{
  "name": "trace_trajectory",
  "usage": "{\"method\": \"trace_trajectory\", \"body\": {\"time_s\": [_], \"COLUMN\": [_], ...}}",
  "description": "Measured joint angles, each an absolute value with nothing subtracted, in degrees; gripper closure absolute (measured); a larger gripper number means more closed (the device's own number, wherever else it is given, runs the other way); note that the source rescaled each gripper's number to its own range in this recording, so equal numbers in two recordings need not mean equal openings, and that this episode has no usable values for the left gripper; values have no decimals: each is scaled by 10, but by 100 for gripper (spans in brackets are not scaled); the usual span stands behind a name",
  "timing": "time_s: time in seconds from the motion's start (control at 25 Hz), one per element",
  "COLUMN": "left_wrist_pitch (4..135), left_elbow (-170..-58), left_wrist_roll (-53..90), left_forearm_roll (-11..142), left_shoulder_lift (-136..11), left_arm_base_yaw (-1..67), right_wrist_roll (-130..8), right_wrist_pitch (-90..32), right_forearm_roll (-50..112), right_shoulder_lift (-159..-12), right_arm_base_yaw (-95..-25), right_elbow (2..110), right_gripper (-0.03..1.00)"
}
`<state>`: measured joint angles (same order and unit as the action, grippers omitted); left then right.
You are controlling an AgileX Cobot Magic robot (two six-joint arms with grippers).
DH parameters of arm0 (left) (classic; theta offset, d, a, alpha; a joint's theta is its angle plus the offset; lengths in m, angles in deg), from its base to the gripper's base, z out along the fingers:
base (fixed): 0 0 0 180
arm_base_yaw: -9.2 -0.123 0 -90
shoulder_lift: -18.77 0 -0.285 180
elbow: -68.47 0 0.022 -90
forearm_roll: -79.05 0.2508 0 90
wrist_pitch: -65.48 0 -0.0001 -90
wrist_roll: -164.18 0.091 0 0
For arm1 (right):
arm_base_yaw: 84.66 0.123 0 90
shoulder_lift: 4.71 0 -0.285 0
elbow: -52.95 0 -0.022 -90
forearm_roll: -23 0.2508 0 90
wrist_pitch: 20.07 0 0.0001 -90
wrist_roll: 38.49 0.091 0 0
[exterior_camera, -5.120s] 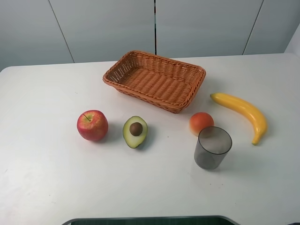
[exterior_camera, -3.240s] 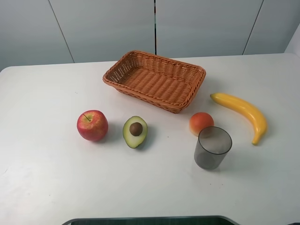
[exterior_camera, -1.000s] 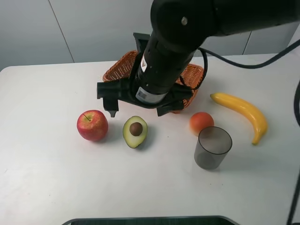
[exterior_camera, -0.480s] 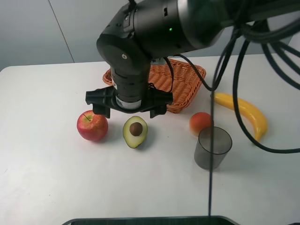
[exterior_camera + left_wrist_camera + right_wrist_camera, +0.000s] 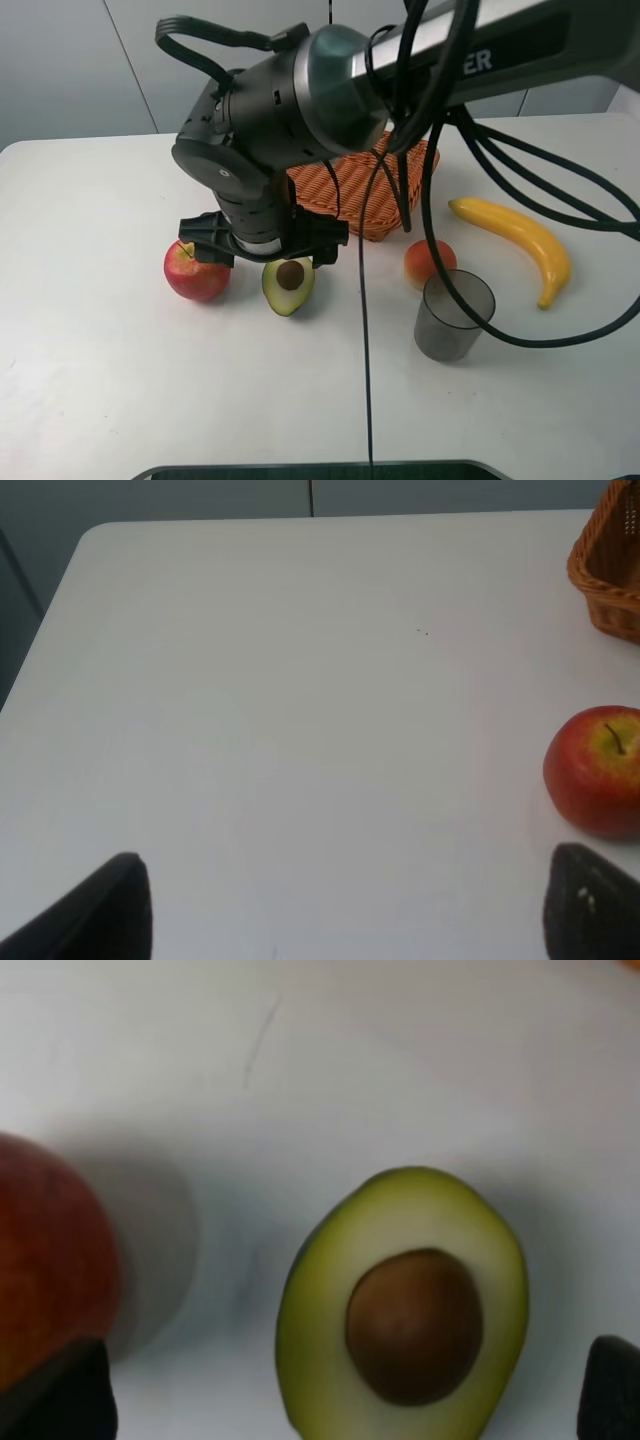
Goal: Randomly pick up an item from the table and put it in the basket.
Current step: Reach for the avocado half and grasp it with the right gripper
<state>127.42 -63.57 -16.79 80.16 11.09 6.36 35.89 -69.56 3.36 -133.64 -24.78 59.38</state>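
While the right gripper [image 5: 262, 256] hangs spread wide just above it, the avocado half [image 5: 288, 287] lies pit-up on the counter [image 5: 120, 380], apple [image 5: 192, 278] at its 9 o'clock, basket [image 5: 395, 195] at 1 o'clock. Left gripper [image 5: 345, 910] gapes wide too.

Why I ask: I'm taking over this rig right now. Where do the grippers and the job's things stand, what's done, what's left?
Right gripper: open, poised over the avocado, one finger on each side, not closed on it.
Left gripper: open, holding nothing, over bare table near the apple.
Avocado: lies cut face up on the table, beside the apple.
Basket: behind the avocado, partly hidden by the arm.
Done: approach only.
Left: grip the avocado, lift it, place it in the basket.
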Motion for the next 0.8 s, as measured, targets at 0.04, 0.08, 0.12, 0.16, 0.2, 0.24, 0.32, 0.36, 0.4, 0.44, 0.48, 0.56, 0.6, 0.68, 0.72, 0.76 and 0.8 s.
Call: {"method": "trace_trajectory", "body": {"time_s": [0.04,0.08,0.12,0.16,0.2,0.24,0.32,0.36,0.4,0.44,0.48,0.56,0.6,0.68,0.72,0.76,0.8], "left_wrist_pitch": [1274,1274,1274,1274,1274,1274,1274,1274,1274,1274,1274,1274,1274,1274,1274,1274,1274], "left_elbow": [-636,-636,-636,-636,-636,-636,-636,-636,-636,-636,-636,-636,-636,-636,-636,-636,-636], "left_wrist_roll": [-168,-168,-168,-168,-168,-168,-168,-168,-169,-169,-169,-169,-169,-169,-169,-169,-169], "left_forearm_roll": [802,802,802,802,802,802,802,802,802,802,802,802,802,802,802,802,802], "left_shoulder_lift": [111,111,111,111,111,111,111,111,111,111,111,111,111,111,111,111,111], "left_arm_base_yaw": [64,64,64,64,64,64,64,64,64,64,64,64,64,64,64,64,64], "right_wrist_roll": [365,374,381,386,387,390,390,390,390,390,390,390,390,390,390,390,390], "right_wrist_pitch": [-697,-698,-701,-704,-705,-705,-706,-706,-706,-706,-706,-706,-704,-701,-699,-695,-694], "right_forearm_roll": [24,15,7,-1,-4,-5,-7,-8,-9,-9,-10,-13,-15,-17,-18,-18,-20], "right_shoulder_lift": [-1338,-1338,-1340,-1342,-1344,-1347,-1354,-1361,-1366,-1370,-1374,-1381,-1382,-1384,-1384,-1385,-1389], "right_arm_base_yaw": [-248,-248,-248,-248,-248,-248,-248,-248,-248,-248,-248,-248,-248,-248,-248,-248,-248], "right_elbow": [594,594,594,594,594,594,594,594,595,595,595,595,595,595,595,595,595], "right_gripper": [-3,-3,-3,-3,-3,-3,-3,-3,-3,-3,-3,-3,-3,-3,-3,-3,-3]}}
